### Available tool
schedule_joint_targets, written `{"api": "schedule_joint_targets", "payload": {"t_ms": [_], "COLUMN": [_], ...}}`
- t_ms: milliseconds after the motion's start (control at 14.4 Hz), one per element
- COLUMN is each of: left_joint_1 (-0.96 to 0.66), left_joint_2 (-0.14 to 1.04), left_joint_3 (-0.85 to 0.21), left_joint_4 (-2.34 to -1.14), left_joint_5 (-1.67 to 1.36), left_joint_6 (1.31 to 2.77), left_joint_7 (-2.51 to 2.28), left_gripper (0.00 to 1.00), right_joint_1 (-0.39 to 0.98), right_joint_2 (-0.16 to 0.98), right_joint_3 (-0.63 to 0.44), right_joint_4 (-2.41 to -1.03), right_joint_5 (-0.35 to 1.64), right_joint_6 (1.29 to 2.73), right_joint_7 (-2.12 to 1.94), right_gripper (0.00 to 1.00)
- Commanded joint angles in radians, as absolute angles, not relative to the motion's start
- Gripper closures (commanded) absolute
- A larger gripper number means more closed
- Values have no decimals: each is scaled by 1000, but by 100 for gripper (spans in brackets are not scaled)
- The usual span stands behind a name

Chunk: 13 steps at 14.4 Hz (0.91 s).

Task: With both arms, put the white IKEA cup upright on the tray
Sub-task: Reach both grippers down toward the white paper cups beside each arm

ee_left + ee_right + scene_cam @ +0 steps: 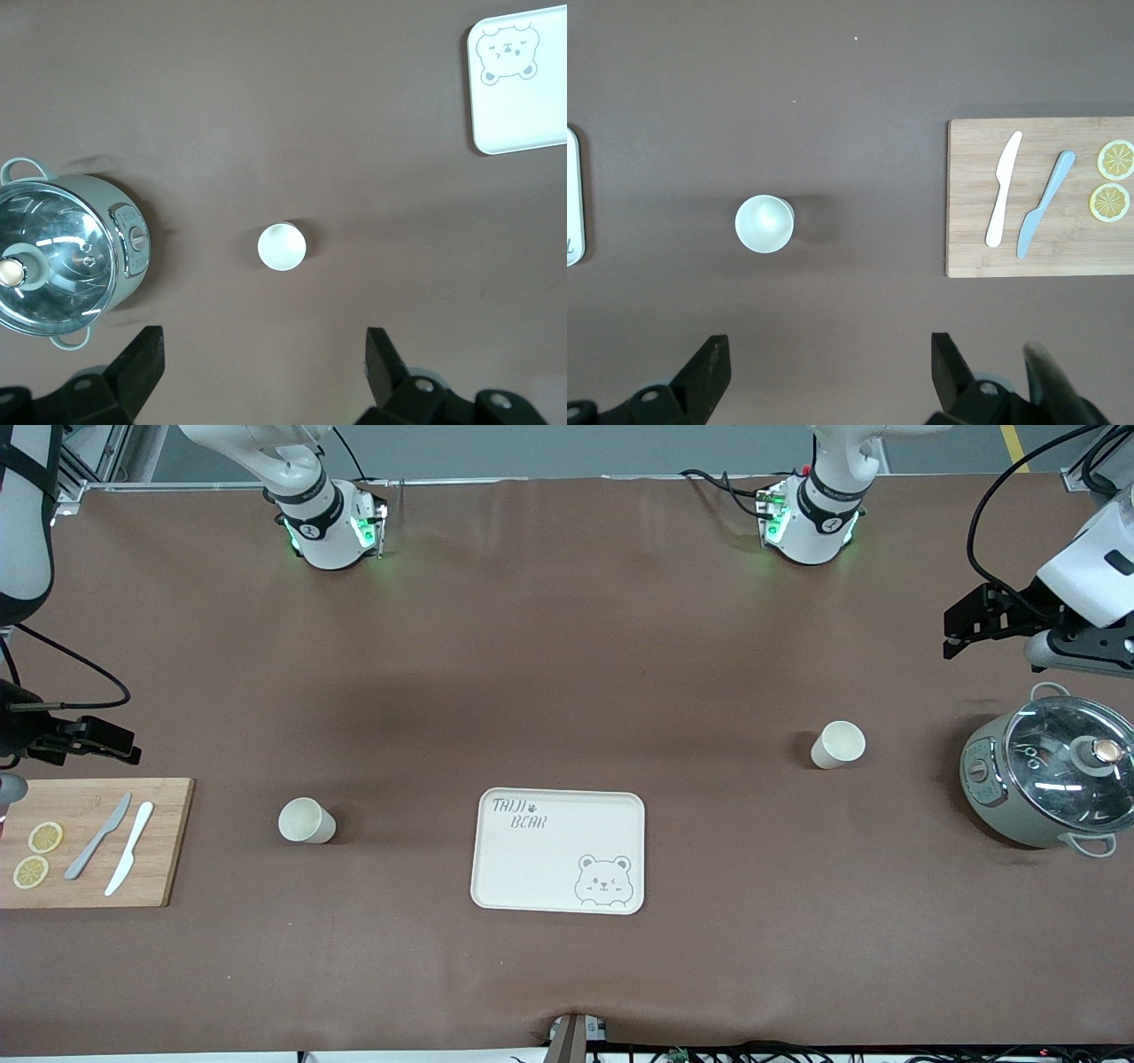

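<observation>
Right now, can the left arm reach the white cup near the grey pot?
Probably yes: the left gripper hangs open above the table, and the upright white cup stands apart from the grey glass-lidded pot.

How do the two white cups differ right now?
The cup by the pot stands toward the left arm's end, farther from the front camera; the cup by the board stands toward the right arm's end, nearer. The first is below the open left gripper in its wrist view, the second below the open right gripper. Both stand upright on the table, off the tray, and look the same.
</observation>
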State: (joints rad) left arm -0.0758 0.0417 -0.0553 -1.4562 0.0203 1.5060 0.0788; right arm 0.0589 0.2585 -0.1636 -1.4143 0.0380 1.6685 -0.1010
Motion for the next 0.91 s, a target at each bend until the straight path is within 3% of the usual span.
{"api": "schedule_joint_targets", "payload": {"t_ms": [0,418,836], "left_joint_1": [-71,-69,-67], "left_joint_2": [44,55,38], "left_joint_3": [-60,-54,-55], "left_joint_4": [-1453,-1465,-1690], "left_joint_5": [32,-12,-11], "left_joint_6": [1505,1517,1739], "left_joint_7": [74,51,69], "left_gripper": [0,0,0], "right_joint_1": [64,64,64], "right_joint_2": [229,232,233], "right_joint_3": [-160,-160,-158], "right_joint_4": [-1451,-1456,-1491], "right_joint_5": [17,17,17], "right_joint_6": [1681,1689,1727], "right_joint_7": [-83,-83,-86], "right_gripper": [0,0,0]}}
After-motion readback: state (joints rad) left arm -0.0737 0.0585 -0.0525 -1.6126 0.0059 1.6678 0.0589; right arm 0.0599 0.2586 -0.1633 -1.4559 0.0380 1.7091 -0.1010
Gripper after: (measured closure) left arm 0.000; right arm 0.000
